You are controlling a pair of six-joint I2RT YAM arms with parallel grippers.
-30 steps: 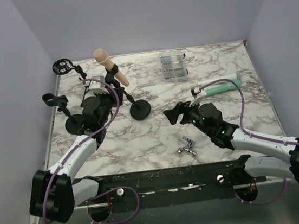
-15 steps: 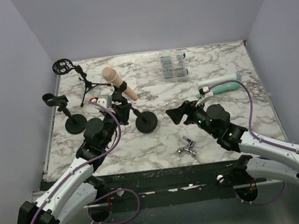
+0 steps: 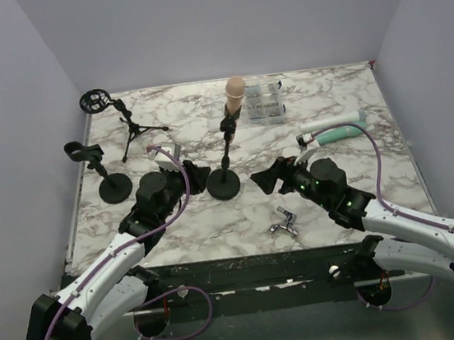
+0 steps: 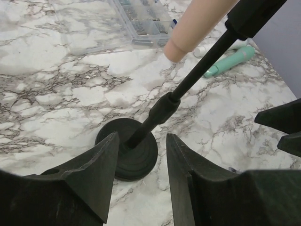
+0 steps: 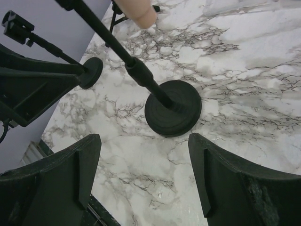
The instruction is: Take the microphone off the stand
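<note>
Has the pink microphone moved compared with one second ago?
Yes. The microphone has swung right: it was leaning toward the tripod stand and now stands upright, its head at the left edge of the clear box.

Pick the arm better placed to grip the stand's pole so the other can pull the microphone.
Left, probably. The left pincer is open and closely frames the stand just above its base. The right pincer, also open, sits farther from it.
</note>
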